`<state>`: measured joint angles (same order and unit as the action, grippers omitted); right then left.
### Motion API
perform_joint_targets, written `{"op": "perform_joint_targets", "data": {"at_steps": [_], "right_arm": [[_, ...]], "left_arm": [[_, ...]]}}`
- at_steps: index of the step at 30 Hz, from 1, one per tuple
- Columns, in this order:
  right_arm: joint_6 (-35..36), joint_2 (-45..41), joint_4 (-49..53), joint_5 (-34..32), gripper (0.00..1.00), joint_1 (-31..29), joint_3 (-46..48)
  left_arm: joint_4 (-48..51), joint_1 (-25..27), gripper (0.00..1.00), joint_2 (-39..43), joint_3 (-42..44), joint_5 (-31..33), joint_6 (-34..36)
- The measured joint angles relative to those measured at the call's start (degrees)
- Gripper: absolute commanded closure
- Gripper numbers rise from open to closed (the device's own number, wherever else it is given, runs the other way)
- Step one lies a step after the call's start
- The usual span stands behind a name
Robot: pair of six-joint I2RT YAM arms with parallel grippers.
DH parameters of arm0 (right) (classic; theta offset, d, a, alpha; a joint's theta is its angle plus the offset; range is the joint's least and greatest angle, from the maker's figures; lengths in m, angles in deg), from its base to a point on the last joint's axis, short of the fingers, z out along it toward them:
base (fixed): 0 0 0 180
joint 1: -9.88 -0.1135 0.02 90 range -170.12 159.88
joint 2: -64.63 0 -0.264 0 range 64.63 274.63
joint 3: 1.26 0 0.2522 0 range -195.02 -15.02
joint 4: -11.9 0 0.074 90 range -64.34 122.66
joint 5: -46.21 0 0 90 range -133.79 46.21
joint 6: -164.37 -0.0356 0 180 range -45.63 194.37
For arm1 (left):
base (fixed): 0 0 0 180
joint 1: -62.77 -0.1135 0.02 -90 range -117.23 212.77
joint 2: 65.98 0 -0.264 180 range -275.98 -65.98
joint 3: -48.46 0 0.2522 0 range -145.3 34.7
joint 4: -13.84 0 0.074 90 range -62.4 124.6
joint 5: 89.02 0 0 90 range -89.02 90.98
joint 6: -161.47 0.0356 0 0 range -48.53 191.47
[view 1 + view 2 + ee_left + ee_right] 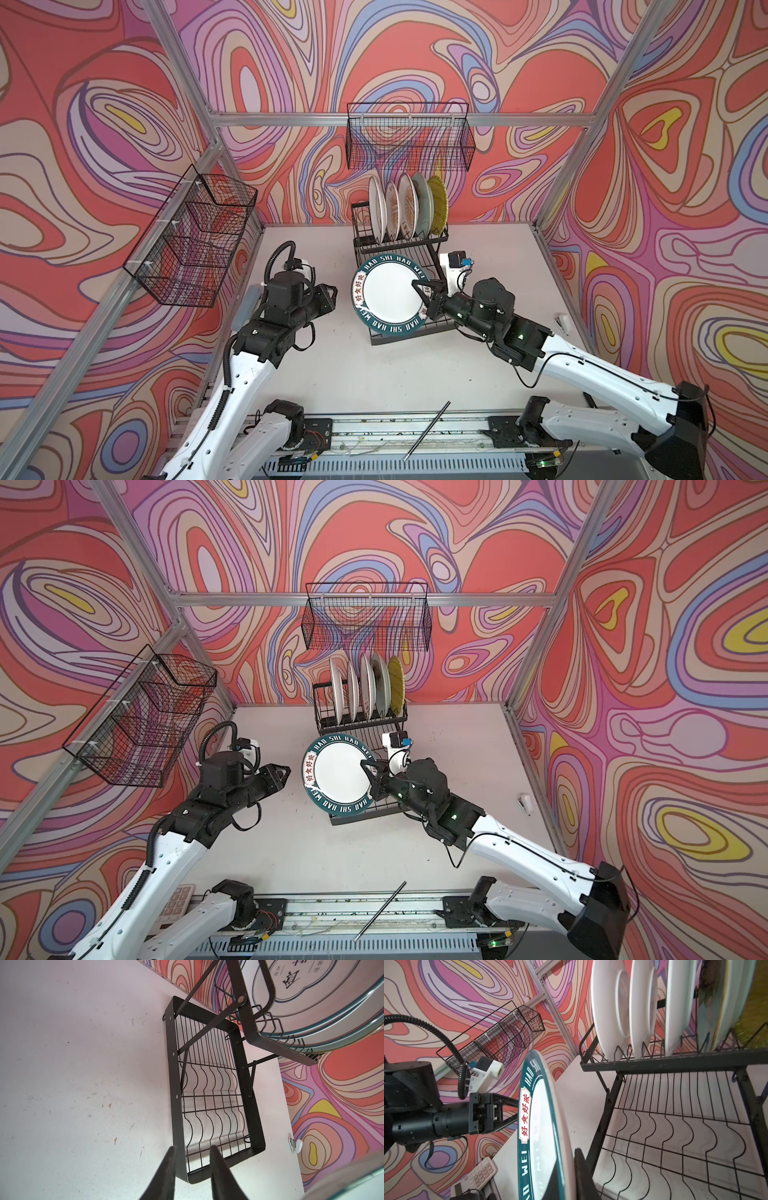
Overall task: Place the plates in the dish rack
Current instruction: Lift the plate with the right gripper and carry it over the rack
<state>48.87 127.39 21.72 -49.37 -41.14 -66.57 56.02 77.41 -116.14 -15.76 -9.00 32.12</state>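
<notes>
My right gripper (419, 291) (368, 766) (566, 1159) is shut on the right edge of the white plate with the dark lettered rim (386, 295) (336, 771) (542, 1115). It holds the plate tilted on edge above the lower tray of the black dish rack (399, 338) (357, 816) (654, 1061). Several plates (407, 212) (365, 688) (608, 1012) stand upright in the rack's upper tier. My left gripper (332, 293) (284, 771) (193, 1148) is open and empty, just left of the held plate, over the table left of the tray.
A black mesh basket (195, 241) hangs on the left wall and another (409, 137) on the back wall above the rack. A metal rod (428, 430) lies at the table's front edge. A calculator (176, 899) sits front left, a small white object (563, 324) at the right.
</notes>
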Motion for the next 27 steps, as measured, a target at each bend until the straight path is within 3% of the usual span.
{"op": "perform_joint_targets", "data": {"at_steps": [6,12,20,27], "right_arm": [[4.59,6.51,-1.18,-13.51,1.0,-6.56,-7.67],[7.52,12.24,-1.77,-24.46,1.0,-9.14,-15.74],[13.51,18.01,-2.89,-34.64,1.0,-11.65,-23.67],[23.15,24.06,-6.93,-43.89,1.0,-14.99,-31.85]], "left_arm": [[-0.17,0.02,0.7,0.2,1.38,0.02,-1.14],[0.0,0.02,0.69,1.33,1.38,0.09,-1.16],[1.42,0.02,0.69,2.08,1.38,0.15,-0.94],[4.92,0.07,0.69,2.29,0.35,1.6,0.37]]}}
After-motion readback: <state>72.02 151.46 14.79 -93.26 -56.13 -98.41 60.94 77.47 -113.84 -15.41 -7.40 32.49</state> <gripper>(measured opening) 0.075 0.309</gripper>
